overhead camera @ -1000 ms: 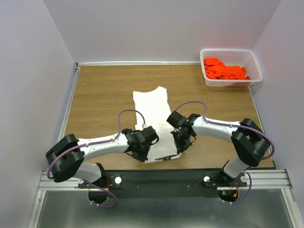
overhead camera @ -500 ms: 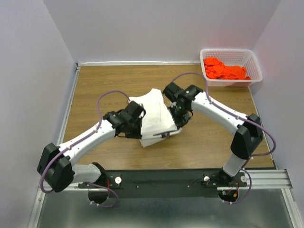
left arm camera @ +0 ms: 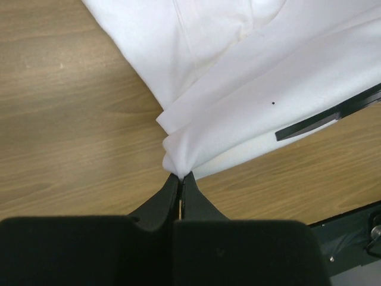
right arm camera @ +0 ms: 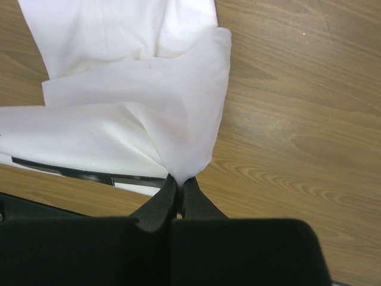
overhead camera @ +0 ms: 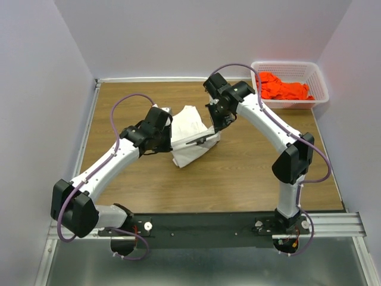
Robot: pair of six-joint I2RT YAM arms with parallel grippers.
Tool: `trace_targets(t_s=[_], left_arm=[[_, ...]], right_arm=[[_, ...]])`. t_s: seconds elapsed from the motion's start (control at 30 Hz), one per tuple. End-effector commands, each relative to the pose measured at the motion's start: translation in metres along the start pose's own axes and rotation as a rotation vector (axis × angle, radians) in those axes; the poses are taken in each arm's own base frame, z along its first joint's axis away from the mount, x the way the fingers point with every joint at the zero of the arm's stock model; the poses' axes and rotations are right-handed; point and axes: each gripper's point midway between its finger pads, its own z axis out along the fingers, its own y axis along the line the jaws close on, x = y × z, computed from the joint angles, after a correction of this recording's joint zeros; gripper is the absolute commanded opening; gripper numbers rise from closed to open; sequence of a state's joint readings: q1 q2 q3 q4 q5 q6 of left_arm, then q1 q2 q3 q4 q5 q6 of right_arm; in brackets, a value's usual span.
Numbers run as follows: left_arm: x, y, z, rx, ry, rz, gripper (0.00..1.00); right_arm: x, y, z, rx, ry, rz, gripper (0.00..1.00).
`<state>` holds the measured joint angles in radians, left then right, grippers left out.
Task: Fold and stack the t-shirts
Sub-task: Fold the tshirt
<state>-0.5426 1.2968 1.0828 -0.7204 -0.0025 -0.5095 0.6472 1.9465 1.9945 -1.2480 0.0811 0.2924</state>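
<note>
The white t-shirt hangs bunched between both grippers over the middle of the wooden table, its lower part resting on the wood. My left gripper is shut on its left edge; the left wrist view shows the white t-shirt pinched at the left gripper's tips. My right gripper is shut on its right edge; the right wrist view shows the cloth pinched at the right gripper's tips. An orange-red t-shirt lies crumpled in the basket.
A white plastic lattice basket stands at the table's back right corner. The wooden table is bordered by walls at the back and sides. A black rail with both arm bases runs along the near edge.
Both grippers have carried the near hem of the white t-shirt away from the near edge toward the back of the table, folding the cloth up over itself. Both arms stretched out further.
</note>
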Motion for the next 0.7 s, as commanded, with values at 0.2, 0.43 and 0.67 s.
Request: trace_targets(t_s=[0.2, 0.43, 0.67], left_arm=[[0.051, 0.002, -0.014, 0.075, 0.076, 0.099, 0.0], [0.139, -0.05, -0.054, 0.307, 0.214, 0.164, 0.0], [0.195, -0.061, -0.108, 0.434, 0.356, 0.165, 0.0]], right_arm=[[0.092, 0.008, 0.007, -0.151, 0.207, 0.013, 0.01], [0.199, 0.048, -0.026, -0.395, 0.413, -0.009, 0.0], [0.265, 0.08, -0.066, -0.547, 0.558, -0.02, 0.0]])
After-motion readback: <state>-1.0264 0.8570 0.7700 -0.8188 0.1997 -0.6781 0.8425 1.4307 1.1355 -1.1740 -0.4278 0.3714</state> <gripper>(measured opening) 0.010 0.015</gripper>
